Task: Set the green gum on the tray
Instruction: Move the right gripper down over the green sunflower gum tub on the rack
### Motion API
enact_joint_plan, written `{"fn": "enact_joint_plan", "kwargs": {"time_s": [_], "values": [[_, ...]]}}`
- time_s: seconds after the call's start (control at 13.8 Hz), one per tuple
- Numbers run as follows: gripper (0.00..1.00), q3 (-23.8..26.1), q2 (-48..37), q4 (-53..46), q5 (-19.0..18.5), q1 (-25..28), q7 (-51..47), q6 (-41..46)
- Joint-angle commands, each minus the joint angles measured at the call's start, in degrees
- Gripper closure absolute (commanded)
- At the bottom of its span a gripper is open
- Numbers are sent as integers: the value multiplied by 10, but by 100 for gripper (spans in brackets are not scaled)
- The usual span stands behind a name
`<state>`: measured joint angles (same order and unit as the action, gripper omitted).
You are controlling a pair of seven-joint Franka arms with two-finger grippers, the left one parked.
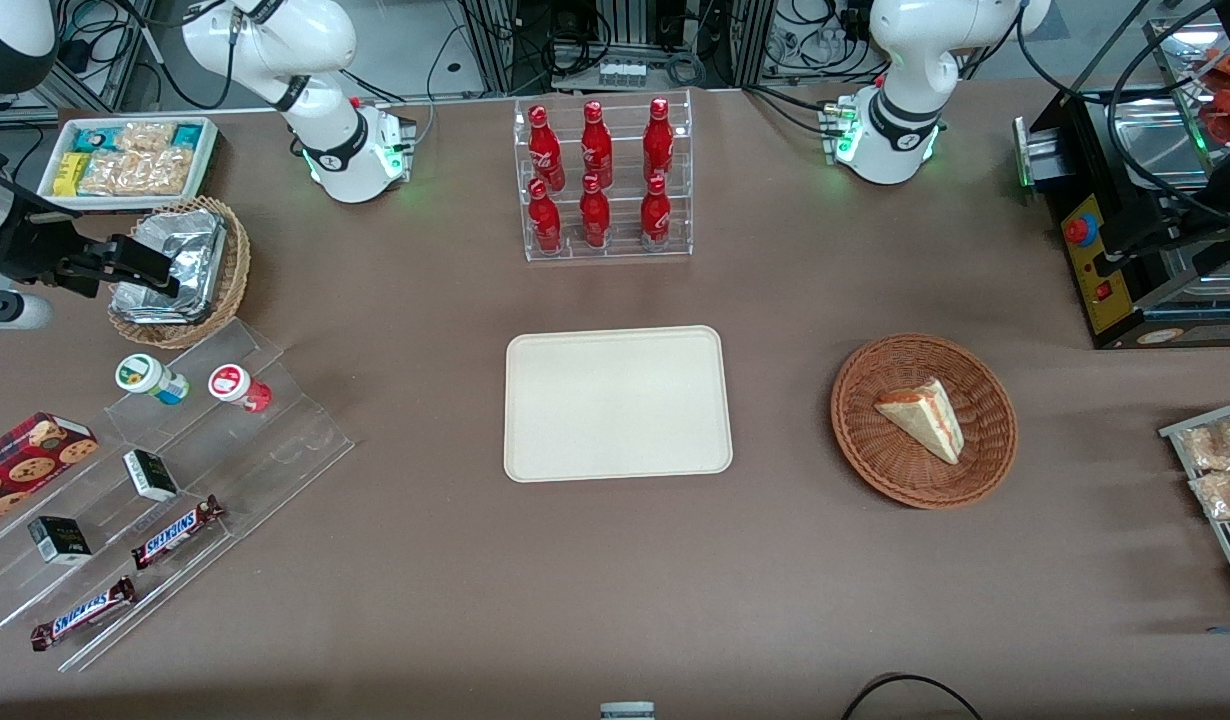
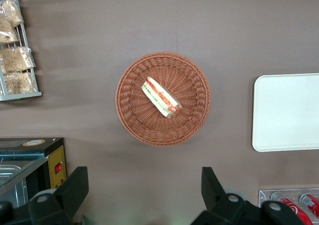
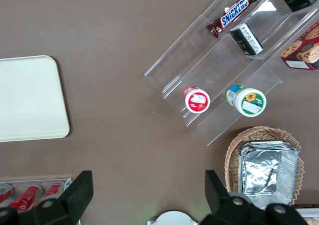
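The green gum [image 1: 150, 378] is a small white bottle with a green-ringed lid. It stands on the clear stepped shelf [image 1: 275, 440] beside a red-lidded bottle [image 1: 238, 386]. It also shows in the right wrist view [image 3: 247, 101]. The cream tray [image 1: 617, 403] lies flat at the table's middle and is bare; it also shows in the right wrist view [image 3: 30, 98]. My right gripper [image 1: 150, 268] hangs high above the bare table beside the foil-lined wicker basket [image 1: 190, 270], farther from the front camera than the green gum. It is open and empty, with its fingers [image 3: 79, 192] wide apart.
The stepped shelf also holds Snickers bars [image 1: 175, 530], small black boxes [image 1: 150, 474] and a cookie box [image 1: 25, 458]. A rack of red bottles [image 1: 600, 180] stands farther back than the tray. A wicker basket with a sandwich [image 1: 923, 420] lies toward the parked arm's end.
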<state>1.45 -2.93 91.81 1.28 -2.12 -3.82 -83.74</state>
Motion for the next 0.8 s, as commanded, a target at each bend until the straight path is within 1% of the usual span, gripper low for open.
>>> {"fn": "enact_joint_plan", "kwargs": {"time_s": [0.0,0.29,0.36,0.43,0.51,0.58,0.72], "values": [[0,-1,-7,6,-16,-3,0,-12],[0,-1,20,7,-13,-8,6,-41],[0,-2,21,15,-17,-11,7,-55],[0,-2,19,36,-20,-18,18,-74],[0,-2,9,80,-22,-31,59,-109],[0,-1,-13,140,-23,-47,97,-165],[0,-1,-34,208,-23,-75,158,-234]]}}
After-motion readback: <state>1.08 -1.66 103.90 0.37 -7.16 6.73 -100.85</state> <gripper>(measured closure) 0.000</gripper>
